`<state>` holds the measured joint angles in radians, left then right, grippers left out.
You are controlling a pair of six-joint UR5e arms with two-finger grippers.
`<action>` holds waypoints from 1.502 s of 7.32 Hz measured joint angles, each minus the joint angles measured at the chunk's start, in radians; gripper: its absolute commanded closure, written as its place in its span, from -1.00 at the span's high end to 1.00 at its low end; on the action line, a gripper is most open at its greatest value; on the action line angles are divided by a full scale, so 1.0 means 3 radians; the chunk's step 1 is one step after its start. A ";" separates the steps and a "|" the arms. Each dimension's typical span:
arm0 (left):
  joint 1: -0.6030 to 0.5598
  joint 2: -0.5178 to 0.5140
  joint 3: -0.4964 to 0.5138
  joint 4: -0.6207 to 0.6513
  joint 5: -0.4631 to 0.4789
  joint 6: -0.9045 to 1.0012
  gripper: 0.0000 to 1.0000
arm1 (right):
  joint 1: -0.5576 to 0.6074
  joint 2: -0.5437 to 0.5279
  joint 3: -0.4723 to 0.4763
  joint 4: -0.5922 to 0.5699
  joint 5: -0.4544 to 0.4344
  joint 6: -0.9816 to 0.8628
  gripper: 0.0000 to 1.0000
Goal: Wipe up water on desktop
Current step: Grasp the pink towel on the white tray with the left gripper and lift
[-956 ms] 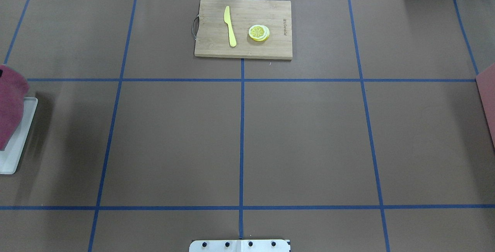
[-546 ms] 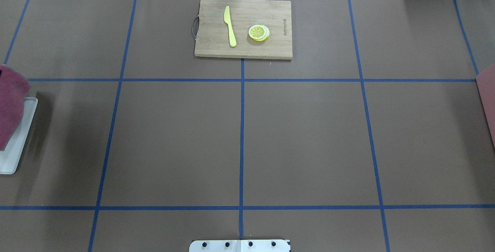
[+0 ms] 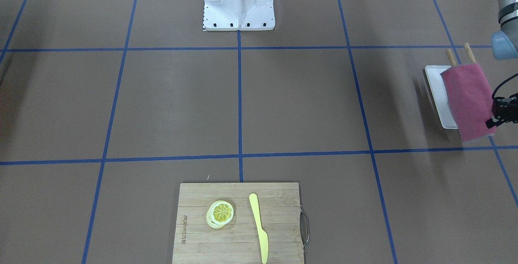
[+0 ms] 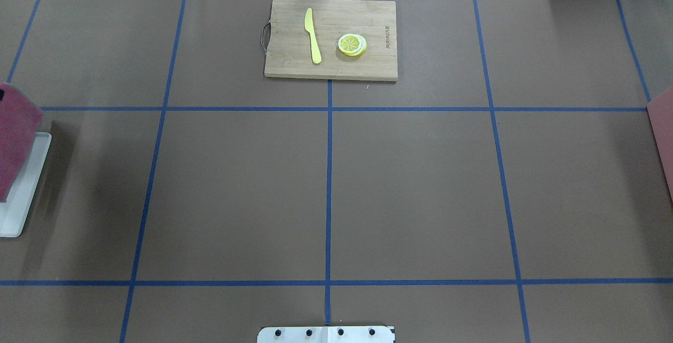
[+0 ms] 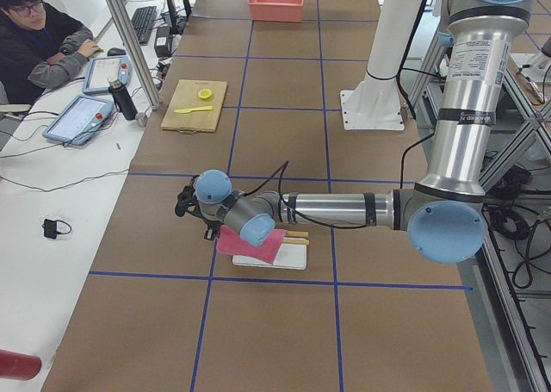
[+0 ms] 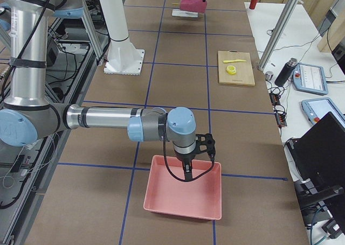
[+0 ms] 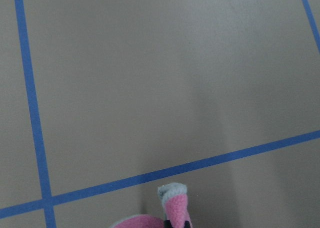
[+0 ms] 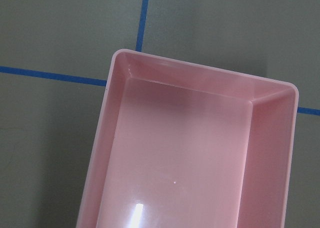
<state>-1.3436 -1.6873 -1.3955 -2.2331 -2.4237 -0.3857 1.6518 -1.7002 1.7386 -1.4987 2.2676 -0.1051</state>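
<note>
The desktop (image 4: 410,190) is a brown tabletop with a blue tape grid; I see no water on it. My left gripper (image 3: 497,114) is shut on a dark pink cloth (image 3: 467,102) that still lies over wooden sticks by a white tray (image 3: 435,90) at the table's left end. A corner of the cloth (image 7: 172,208) shows at the bottom of the left wrist view. My right gripper (image 6: 187,175) hovers over a pink bin (image 6: 183,194) at the right end. It shows only in the exterior right view, so I cannot tell whether it is open or shut.
A bamboo cutting board (image 4: 331,67) at the far middle carries a yellow knife (image 4: 312,35) and lemon slices (image 4: 352,44). Two wooden sticks (image 3: 450,56) lie by the tray. The robot base (image 3: 238,1) stands at the near middle. An operator (image 5: 39,39) sits across the table.
In the overhead view the cloth at the left edge has shifted slightly toward the far side. Nothing else has moved.
</note>
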 measured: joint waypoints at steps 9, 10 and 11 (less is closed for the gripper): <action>-0.0493 -0.0646 -0.0371 0.0058 -0.0387 -0.0794 -1.00 | -0.0012 0.0073 0.0067 0.0368 0.0532 0.0068 1.00; -0.0424 -0.0751 -0.0402 0.0046 -0.0385 -0.1035 -1.00 | -0.0046 0.0112 0.0079 0.0417 0.0562 0.0135 1.00; -0.0269 -0.0828 -0.0486 0.0039 -0.0362 -0.1336 -1.00 | -0.0152 0.0175 0.0096 0.0486 0.0586 0.0234 0.99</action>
<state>-1.4243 -1.9356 -1.5411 -2.2214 -2.5322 -0.7863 1.6063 -1.6478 1.7674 -1.3529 2.4434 -0.0350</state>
